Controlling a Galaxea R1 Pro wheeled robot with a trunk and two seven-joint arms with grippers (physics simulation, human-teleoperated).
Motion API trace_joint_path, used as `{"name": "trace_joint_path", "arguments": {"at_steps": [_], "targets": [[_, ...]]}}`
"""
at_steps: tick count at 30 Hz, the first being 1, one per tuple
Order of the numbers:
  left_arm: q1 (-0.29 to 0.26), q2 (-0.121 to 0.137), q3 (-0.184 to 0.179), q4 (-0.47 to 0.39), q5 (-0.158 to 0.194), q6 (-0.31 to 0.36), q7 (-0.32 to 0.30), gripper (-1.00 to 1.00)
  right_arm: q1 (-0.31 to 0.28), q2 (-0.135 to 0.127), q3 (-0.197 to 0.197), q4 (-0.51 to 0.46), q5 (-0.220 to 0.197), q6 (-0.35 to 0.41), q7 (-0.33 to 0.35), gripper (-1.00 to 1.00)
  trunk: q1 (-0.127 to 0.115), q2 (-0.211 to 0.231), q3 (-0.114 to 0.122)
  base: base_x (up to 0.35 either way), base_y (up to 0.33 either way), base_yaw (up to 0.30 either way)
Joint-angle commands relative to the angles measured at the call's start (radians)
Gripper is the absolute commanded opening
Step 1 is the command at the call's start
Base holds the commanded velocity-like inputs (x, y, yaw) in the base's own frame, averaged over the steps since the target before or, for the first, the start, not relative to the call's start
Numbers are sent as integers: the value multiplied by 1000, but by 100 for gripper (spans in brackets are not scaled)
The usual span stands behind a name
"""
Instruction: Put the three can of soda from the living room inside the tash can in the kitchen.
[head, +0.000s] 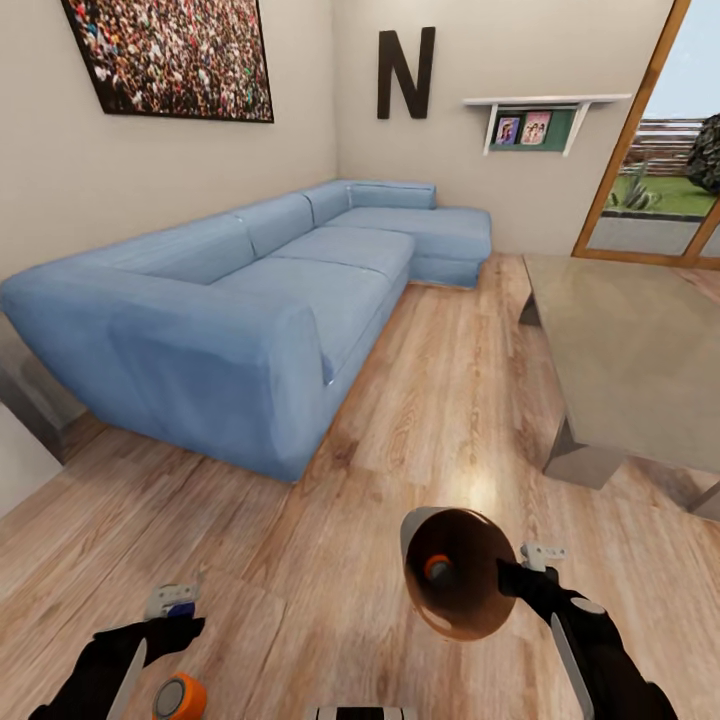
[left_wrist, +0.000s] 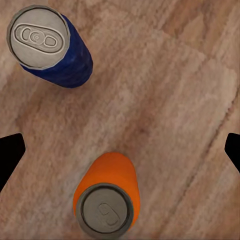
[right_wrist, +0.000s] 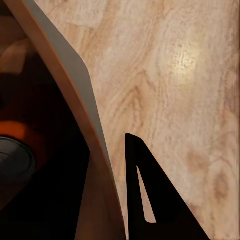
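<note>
Here, the trash can (head: 462, 585) hangs tilted at the right hand (head: 520, 572), mouth toward the camera, one orange can (head: 437, 567) lying deep in its dark glossy inside; in the right wrist view the bin's rim (right_wrist: 75, 100) sits against one black finger (right_wrist: 150, 200), so the hand grips the rim, with the other finger inside the bin. The blue can (left_wrist: 50, 45) and a second orange can (left_wrist: 106, 202) stand upright on the wooden floor (left_wrist: 165, 100), apart from each other, between the left hand's (left_wrist: 120, 155) widely spread fingertips (left_wrist: 10, 152), which touch neither. In the head view the blue can (head: 178, 604) is half hidden by the left arm, and the orange one (head: 180, 697) is cut off by the frame edge. No label is legible on any can. Beyond lie the blue sofa (head: 250, 300), the low grey-beige table (head: 630, 360), a crowd photo (head: 175, 55) and the black letter N (head: 405, 72).
</note>
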Motion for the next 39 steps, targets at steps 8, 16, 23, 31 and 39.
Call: {"name": "trace_joint_path", "arguments": {"at_steps": [8, 16, 23, 31, 39], "targets": [[1, -3, 0, 4, -3, -1, 2, 100, -196, -4, 3, -31, 3, 204, 5, -100, 0, 0, 0, 0, 0, 0], [0, -2, 0, 72, 0, -4, 5, 100, -326, -7, 3, -33, 66, 300, 6, -100, 3, -1, -23, 0, 0, 0], [-1, -2, 0, 81, 0, -4, 4, 100, -344, -7, 5, -59, 73, 350, 7, -100, 6, -3, -50, 0, 0, 0], [-1, -4, 0, 82, 1, -4, 5, 100, -346, -7, 24, -65, 75, 361, 6, -100, 6, -3, -54, 0, 0, 0], [-1, -4, 0, 82, 0, -4, 5, 100, -346, -7, 26, -66, 75, 362, 5, -100, 8, -4, -73, 0, 0, 0]]}}
